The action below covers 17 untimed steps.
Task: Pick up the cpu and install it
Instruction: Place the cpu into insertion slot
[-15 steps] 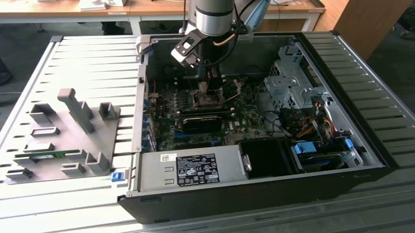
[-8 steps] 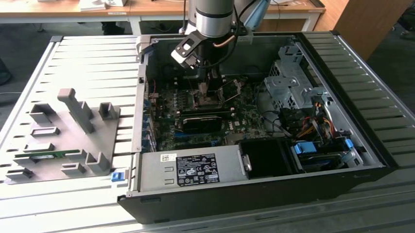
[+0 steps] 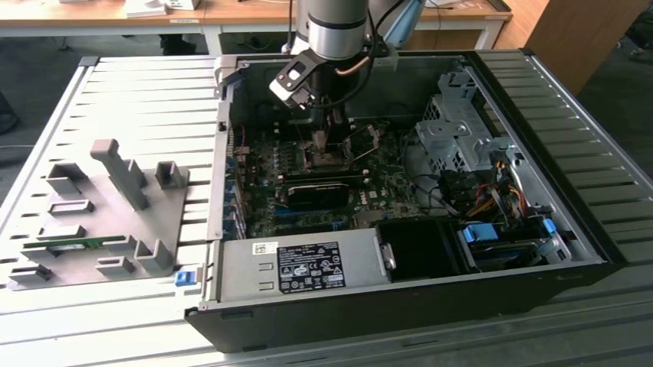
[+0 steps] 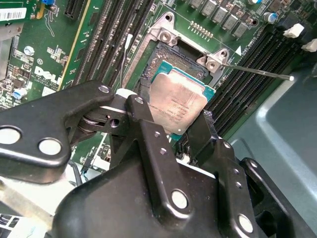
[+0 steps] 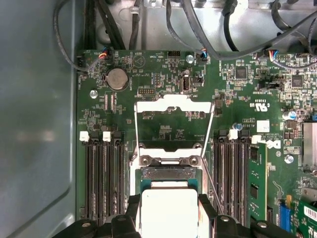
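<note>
From my desk I see the arm [image 3: 332, 30] reaching straight down into the open computer case [image 3: 571, 164], its wrist upright and the gripper [image 3: 323, 147] low over the motherboard [image 3: 306, 210]. In the second wrist view the two black fingers [image 4: 142, 115] are clamped on opposite edges of the cpu [image 4: 177, 104], which hangs right over the open socket [image 4: 166, 58]. Its silvery metal top faces up at the wrist cameras. It is square, so there is no long side to speak of. In the first wrist view its edges run parallel with the socket frame, and the load plate [image 5: 173, 105] stands flipped up beyond it. The release lever [image 4: 257, 72] juts out sideways. The chip's near edge is cut off or hidden behind the gripper body (annoying), so I cannot tell whether it touches the socket.
</note>
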Tool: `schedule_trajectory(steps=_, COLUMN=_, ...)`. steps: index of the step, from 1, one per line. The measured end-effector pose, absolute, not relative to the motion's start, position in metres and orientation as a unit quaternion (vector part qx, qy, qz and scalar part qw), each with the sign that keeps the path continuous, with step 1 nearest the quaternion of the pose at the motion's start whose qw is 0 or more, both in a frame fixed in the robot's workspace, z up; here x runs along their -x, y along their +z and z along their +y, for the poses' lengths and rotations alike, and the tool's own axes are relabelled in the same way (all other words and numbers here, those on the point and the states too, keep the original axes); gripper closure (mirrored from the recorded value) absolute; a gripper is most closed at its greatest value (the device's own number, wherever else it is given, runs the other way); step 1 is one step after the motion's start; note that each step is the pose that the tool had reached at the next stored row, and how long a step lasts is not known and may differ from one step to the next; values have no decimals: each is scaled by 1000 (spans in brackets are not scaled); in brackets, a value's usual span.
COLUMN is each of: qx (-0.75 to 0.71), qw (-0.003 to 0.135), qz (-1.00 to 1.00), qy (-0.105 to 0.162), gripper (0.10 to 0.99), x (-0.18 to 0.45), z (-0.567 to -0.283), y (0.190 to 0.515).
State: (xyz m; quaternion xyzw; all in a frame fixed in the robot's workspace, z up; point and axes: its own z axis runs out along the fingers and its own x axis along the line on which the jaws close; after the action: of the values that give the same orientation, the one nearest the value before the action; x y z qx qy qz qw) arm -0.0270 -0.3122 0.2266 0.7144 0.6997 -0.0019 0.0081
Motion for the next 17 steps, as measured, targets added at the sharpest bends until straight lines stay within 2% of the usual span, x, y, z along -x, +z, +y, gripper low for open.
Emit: schedule_trajectory(steps=17, qx=-714, qw=9, qz=700, qy=-1, gripper=545, x=27, z=-312, y=214)
